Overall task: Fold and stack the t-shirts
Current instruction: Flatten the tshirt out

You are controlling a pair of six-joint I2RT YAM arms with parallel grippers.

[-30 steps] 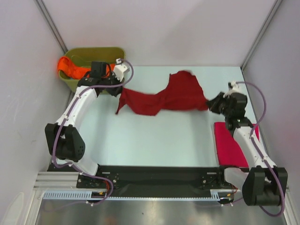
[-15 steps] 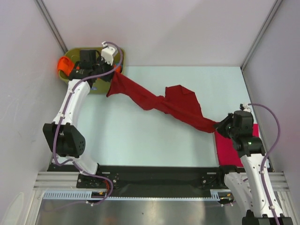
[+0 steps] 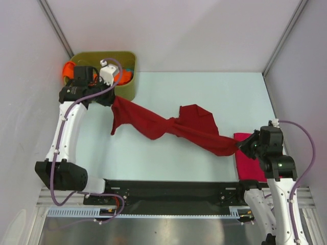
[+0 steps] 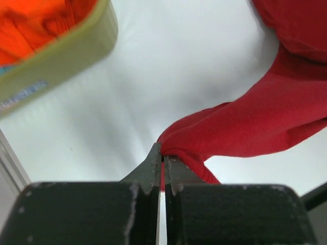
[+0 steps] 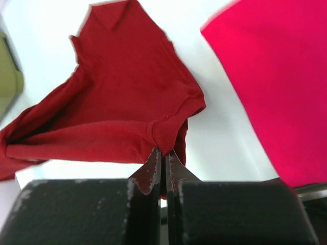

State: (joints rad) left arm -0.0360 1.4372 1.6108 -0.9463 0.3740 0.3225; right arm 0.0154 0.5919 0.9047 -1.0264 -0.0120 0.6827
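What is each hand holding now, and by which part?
The left hand pinches the red shirt at its left end; the right hand its right end.

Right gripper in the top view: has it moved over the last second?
Yes. The right gripper, shut on the dark red t-shirt, has come toward the table's near edge, now beside the magenta-pink t-shirt's far corner.

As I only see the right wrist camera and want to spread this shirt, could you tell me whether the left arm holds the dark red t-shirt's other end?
Observer: Yes, the left gripper is shut on an edge of the dark red t-shirt, close to the olive tub.
Operator: Thank you; is anything in that tub?
Observer: The orange t-shirt lies in it.
Operator: How does the red shirt lie between the arms?
Observer: From above, it runs as a twisted, bunched band across the table to the right gripper.
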